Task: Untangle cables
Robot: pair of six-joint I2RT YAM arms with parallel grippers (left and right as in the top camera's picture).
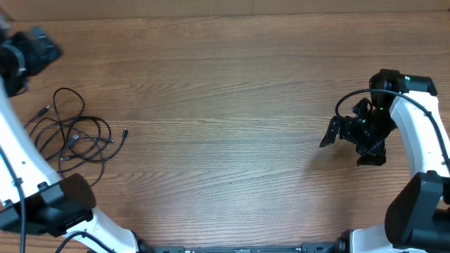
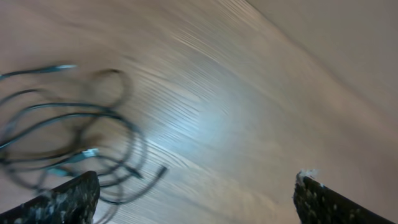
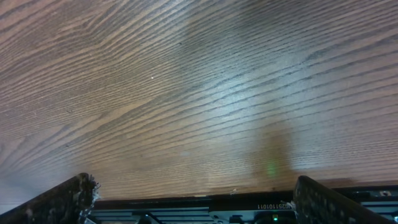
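The cables (image 1: 74, 133) are thin black cords with small plug ends. They lie in a loose looped bundle on the wooden table at the far left. In the left wrist view the cables (image 2: 74, 134) are blurred and sit at the left, beyond the left finger. My left gripper (image 1: 31, 50) is at the top left corner, behind the bundle and apart from it. Its fingers (image 2: 196, 190) are spread wide and hold nothing. My right gripper (image 1: 344, 140) is at the right side, far from the cables. It is open and empty (image 3: 193, 190) over bare wood.
The wooden table (image 1: 225, 105) fills the overhead view. Its front edge, with a dark rail (image 3: 205, 208), shows in the right wrist view. The white left arm (image 1: 21, 161) runs down the left edge close to the bundle.
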